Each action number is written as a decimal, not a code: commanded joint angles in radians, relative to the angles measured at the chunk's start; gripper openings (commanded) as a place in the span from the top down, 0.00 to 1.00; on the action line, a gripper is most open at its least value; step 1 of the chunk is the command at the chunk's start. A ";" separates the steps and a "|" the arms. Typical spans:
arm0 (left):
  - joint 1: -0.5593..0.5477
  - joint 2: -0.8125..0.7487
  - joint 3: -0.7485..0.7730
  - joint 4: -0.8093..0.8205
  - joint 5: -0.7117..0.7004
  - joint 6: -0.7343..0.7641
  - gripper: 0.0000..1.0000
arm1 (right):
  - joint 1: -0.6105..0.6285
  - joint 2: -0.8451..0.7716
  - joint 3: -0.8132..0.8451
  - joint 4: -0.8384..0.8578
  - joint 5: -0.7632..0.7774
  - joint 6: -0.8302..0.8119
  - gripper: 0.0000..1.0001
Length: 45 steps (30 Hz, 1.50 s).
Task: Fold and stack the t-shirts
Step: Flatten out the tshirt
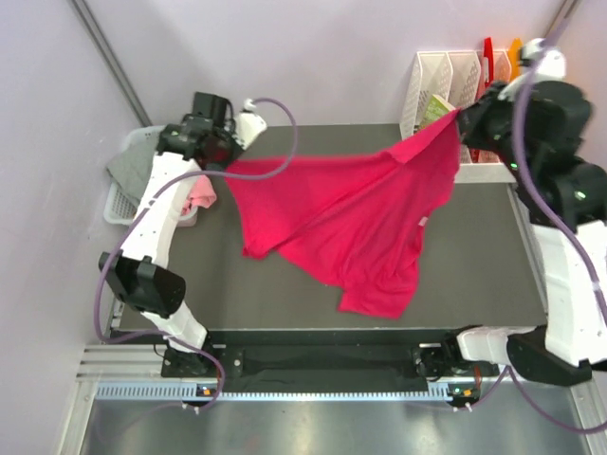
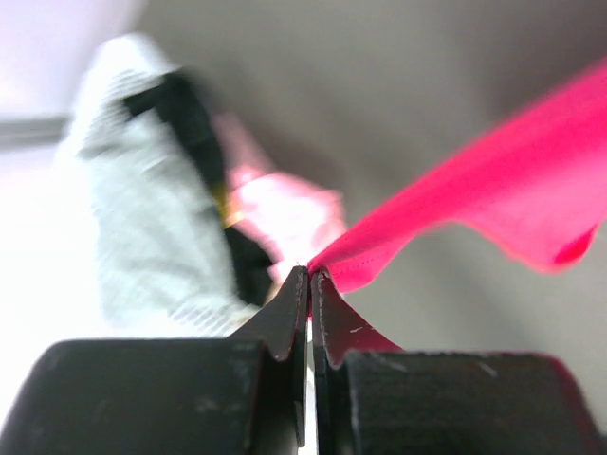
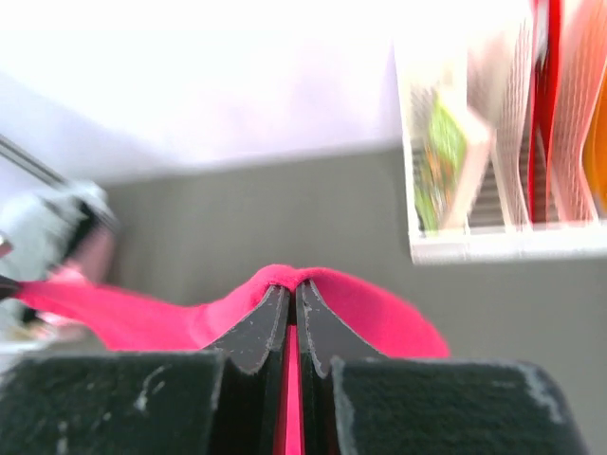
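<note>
The crimson-red t-shirt (image 1: 356,223) hangs stretched between my two grippers above the dark table (image 1: 474,284), its lower part draped on the surface. My left gripper (image 1: 226,163) is shut on the shirt's left edge (image 2: 398,237) at the back left. My right gripper (image 1: 462,118) is shut on the shirt's right edge (image 3: 294,280) at the back right. A grey t-shirt (image 1: 133,161) and a light pink one (image 1: 201,194) lie in the white mesh basket (image 1: 119,210) at the left. In the left wrist view the pink cloth (image 2: 285,213) and a black one (image 2: 190,123) show blurred.
White mesh file holders (image 1: 446,85) with red and orange folders (image 1: 500,57) stand at the back right, close to the right gripper; they also show in the right wrist view (image 3: 493,142). The table's front edge (image 1: 322,334) runs just above the arm bases.
</note>
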 commanded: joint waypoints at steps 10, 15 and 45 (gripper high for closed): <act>0.119 -0.374 0.102 0.145 -0.154 -0.130 1.00 | -0.012 -0.200 0.275 -0.039 -0.072 -0.027 1.00; 0.119 -0.377 0.294 0.053 -0.129 -0.141 1.00 | -0.012 -0.215 0.379 -0.080 -0.103 -0.002 1.00; 0.121 0.261 -0.182 0.294 -0.183 0.100 1.00 | -0.038 0.822 0.275 -0.007 0.061 0.105 1.00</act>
